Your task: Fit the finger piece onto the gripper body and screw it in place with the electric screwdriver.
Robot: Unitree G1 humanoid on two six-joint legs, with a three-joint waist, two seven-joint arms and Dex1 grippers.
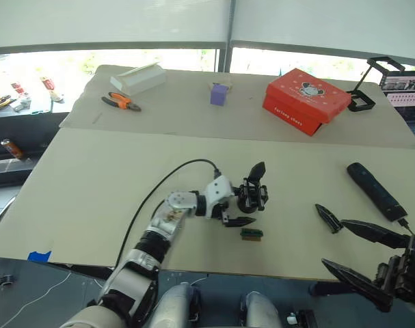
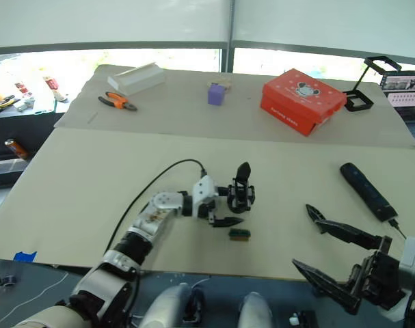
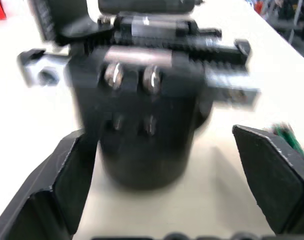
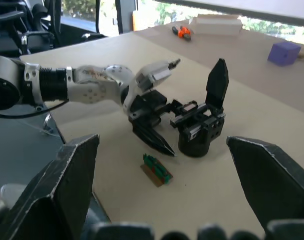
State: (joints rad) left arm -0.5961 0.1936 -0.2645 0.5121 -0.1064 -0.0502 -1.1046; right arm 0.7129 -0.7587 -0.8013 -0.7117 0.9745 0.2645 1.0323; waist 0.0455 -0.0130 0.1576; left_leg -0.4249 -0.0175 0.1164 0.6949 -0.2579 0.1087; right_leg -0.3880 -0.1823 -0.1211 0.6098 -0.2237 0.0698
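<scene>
At centre frame, the gripper body (image 1: 253, 193) is bracketed by the spread left gripper (image 1: 238, 206), not yet clamped. The finger piece (image 1: 328, 217) and electric screwdriver (image 1: 376, 190) lie at right, beside the empty, spread right gripper (image 1: 346, 249). The finger piece's pickup is judged next.

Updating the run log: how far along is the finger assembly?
Early. Left gripper is open around the gripper body, not clamped. Right gripper is open, empty. Finger piece and electric screwdriver lie untouched on the table. Fitting and screwing remain.
</scene>
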